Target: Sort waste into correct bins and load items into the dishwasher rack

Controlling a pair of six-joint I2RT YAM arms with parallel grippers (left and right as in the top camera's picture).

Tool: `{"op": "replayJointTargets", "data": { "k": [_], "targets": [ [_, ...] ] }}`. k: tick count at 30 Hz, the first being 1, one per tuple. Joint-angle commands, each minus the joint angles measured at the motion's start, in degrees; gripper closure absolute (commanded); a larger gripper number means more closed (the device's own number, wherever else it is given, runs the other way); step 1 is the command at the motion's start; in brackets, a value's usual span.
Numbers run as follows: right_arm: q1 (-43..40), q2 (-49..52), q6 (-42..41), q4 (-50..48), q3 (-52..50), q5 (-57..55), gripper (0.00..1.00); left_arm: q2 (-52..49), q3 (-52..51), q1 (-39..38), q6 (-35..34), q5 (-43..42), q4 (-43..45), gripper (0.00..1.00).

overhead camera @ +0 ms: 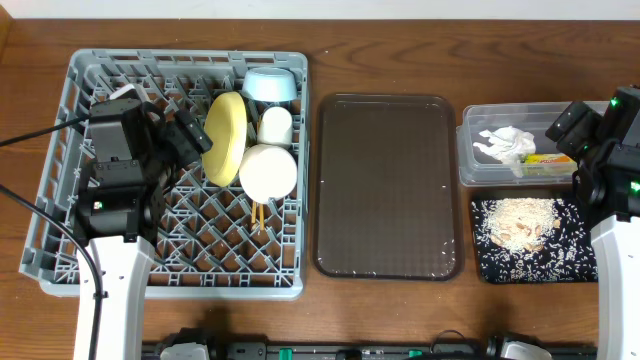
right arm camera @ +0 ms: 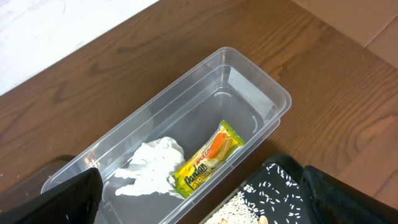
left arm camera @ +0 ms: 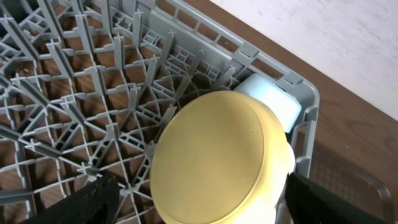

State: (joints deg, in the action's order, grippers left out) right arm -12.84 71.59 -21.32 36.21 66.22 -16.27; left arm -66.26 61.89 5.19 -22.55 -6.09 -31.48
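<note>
Loading looks all but finished. Yellow plate (overhead camera: 226, 137) stands on edge among the pegs of the dishwasher rack (overhead camera: 200, 288), with blue bowl (overhead camera: 270, 85), white cup (overhead camera: 276, 125), cream bowl (overhead camera: 268, 172) and chopsticks (overhead camera: 258, 215) just beside it. Left gripper (overhead camera: 190, 135) hangs clear of the plate, fingers spread wide, no visible grip. Right gripper (overhead camera: 562, 127) hangs over the clear tub (right arm camera: 255, 81), fingers wide, holding nothing. Napkin (right arm camera: 152, 165) and wrapper (right arm camera: 205, 158) lie in the tub; rice scraps (overhead camera: 520, 222) sit in the black tray (overhead camera: 575, 262). Next move, I'd guess: lift the left arm away without tipping the plate. Wrapper script reads like "Pandan"; smaller print is illegible.
</note>
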Motion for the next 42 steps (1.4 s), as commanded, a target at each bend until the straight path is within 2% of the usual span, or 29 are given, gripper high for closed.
{"op": "replayJointTargets", "data": {
  "k": [1, 33, 38, 42],
  "targets": [
    [-0.3, -0.3, 0.2, 0.1, 0.4, -0.2, 0.01, 0.3, -0.1, 0.3, -0.3, -0.8, 0.0, 0.13],
    [-0.1, -0.9, 0.2, 0.1, 0.3, -0.2, 0.0, 0.3, -0.1, 0.3, -0.3, -0.8, 0.0, 0.11],
    [2.9, -4.6, 0.2, 0.1, 0.0, -0.2, 0.01, 0.3, -0.1, 0.3, -0.3, -0.8, 0.0, 0.11],
    [8.9, -9.3, 0.2, 0.1, -1.4, -0.2, 0.01, 0.3, -0.1, 0.3, -0.3, -0.8, 0.0, 0.11]
  ]
}}
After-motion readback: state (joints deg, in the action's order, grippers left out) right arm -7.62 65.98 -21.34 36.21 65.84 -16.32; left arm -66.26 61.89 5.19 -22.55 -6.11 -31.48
